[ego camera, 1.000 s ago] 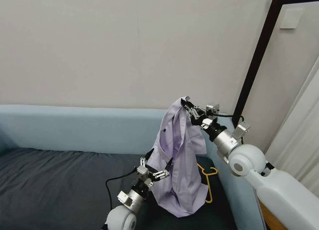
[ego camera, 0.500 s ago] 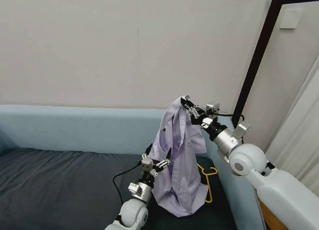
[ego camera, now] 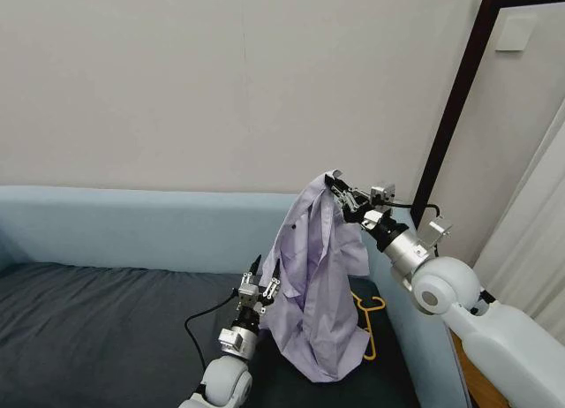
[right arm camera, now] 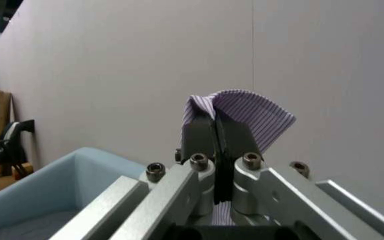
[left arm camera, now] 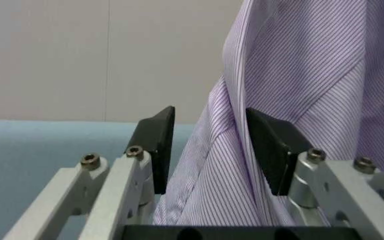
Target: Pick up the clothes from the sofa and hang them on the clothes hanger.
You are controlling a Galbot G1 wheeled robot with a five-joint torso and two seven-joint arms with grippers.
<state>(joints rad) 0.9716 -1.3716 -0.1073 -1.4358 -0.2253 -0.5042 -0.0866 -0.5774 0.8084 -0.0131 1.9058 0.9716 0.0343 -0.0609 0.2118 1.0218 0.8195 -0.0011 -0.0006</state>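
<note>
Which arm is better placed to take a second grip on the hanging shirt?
Left. The left claw is open low on the shirt, with a fold of cloth between its fingers. The right claw is shut on the collar, holding the shirt up, so it is not free.

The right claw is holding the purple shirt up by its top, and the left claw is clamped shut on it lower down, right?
Not quite. The right gripper does hold the purple shirt up, but the left gripper is open: the left wrist view shows its fingers apart with a shirt fold between them.
</note>
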